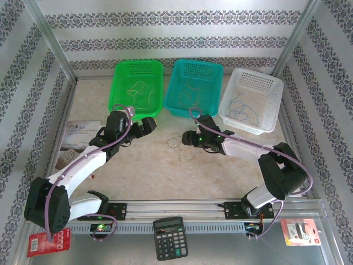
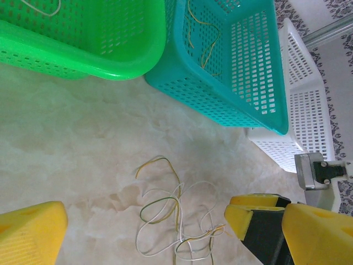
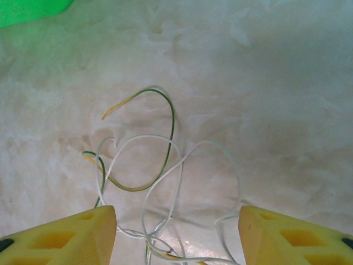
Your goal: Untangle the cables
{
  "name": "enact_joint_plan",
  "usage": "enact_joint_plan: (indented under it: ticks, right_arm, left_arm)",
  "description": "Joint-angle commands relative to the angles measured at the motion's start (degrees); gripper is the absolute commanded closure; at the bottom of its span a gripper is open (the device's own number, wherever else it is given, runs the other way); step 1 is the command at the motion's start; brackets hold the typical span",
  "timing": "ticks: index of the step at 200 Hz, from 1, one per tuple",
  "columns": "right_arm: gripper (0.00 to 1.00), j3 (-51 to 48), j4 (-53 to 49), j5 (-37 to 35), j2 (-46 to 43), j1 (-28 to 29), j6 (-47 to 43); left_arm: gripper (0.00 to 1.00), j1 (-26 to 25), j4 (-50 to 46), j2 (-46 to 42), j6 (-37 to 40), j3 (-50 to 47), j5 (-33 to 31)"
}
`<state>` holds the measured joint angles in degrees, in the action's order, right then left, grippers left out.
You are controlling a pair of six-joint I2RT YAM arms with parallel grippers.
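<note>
On the tabletop, tangled cables between right jaws — parted, gripping nothing; left jaws wide; booklet print unreadable

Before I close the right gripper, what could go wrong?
1. The right gripper stands open over the spot where the white wire and the green-and-yellow wire cross, so closing may pinch both and pull them tighter.
2. Both lie flat on the table; its fingers could scrape it or slip past them.
3. The left gripper is open and holds nothing, so a lift may drag everything along.
</note>
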<state>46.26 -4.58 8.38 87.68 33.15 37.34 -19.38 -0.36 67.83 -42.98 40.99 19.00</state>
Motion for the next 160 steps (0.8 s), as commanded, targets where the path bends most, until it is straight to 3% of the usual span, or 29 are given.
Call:
enact_joint_plan:
  ticks: [1,65,160]
  right_arm:
    - [0.39,1.53,-0.73,-1.31,1.0,-0.19,-0.76]
    - [0.4,-0.08,-0.28,-0.31,-0.24,-1.54,-0.34]
    - [0.46,-1.46,0.1,1.25,-0.89,-1.97,-0.07]
  left_arm:
    - [0.0,0.43,-2.85,-1.14,-0.1,0.87,-1.88]
    - [0.0,0.56,-7.78,-4.26,3.11,6.6,-5.89]
    - [0.0,0.5,-5.69,-3.93,1.33,7.72,-2.97]
